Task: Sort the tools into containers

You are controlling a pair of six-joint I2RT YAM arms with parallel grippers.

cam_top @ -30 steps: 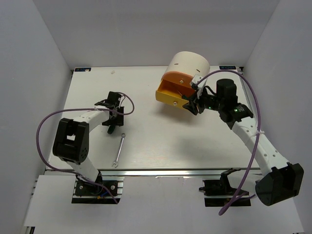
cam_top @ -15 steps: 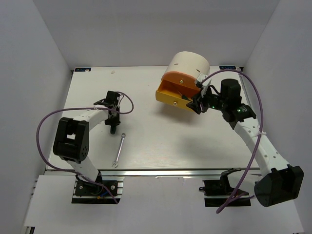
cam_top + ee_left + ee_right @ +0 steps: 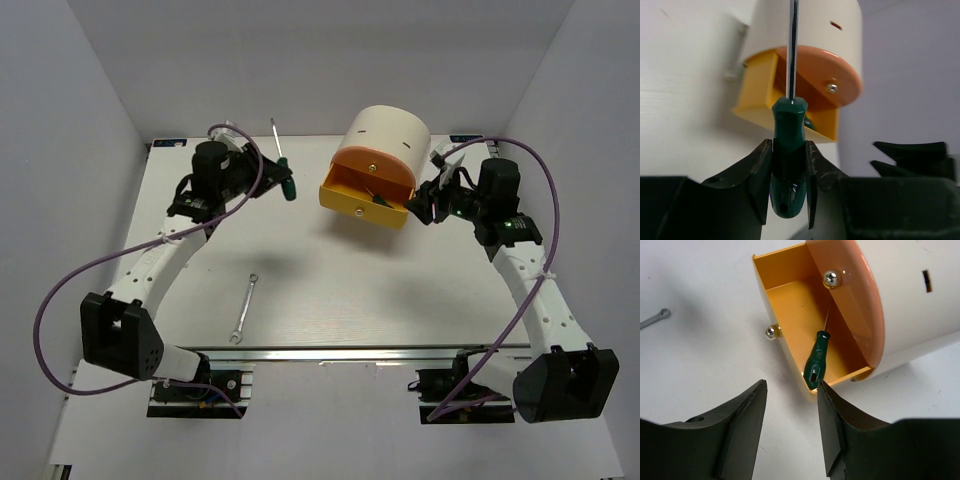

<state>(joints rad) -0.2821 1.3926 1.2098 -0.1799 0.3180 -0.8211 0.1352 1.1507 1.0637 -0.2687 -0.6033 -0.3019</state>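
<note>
My left gripper [image 3: 270, 178] is raised left of the cream cabinet [image 3: 390, 132]. In the left wrist view it [image 3: 788, 172] is shut on the green-and-black handle of a screwdriver [image 3: 788, 122], shaft pointing at the cabinet [image 3: 805, 30]. The yellow drawer [image 3: 350, 200] is pulled out under the orange drawer front [image 3: 375, 165]. In the right wrist view the yellow drawer [image 3: 790, 300] holds another green-handled screwdriver [image 3: 816, 362]. My right gripper [image 3: 790, 420] is open and empty just in front of it, and sits right of the drawer in the top view [image 3: 425, 200]. A silver wrench [image 3: 245, 307] lies near the table's front.
The cabinet stands at the back centre-right of the white table [image 3: 330, 290]. The wrench's ring end [image 3: 660, 315] shows at the upper left of the right wrist view. Grey walls enclose the table. Purple cables [image 3: 70, 280] loop off both arms.
My left gripper has risen from the table near the wrench and swung back toward the cabinet, carrying the screwdriver. My right gripper has drawn back to the right, away from the yellow drawer's front.
</note>
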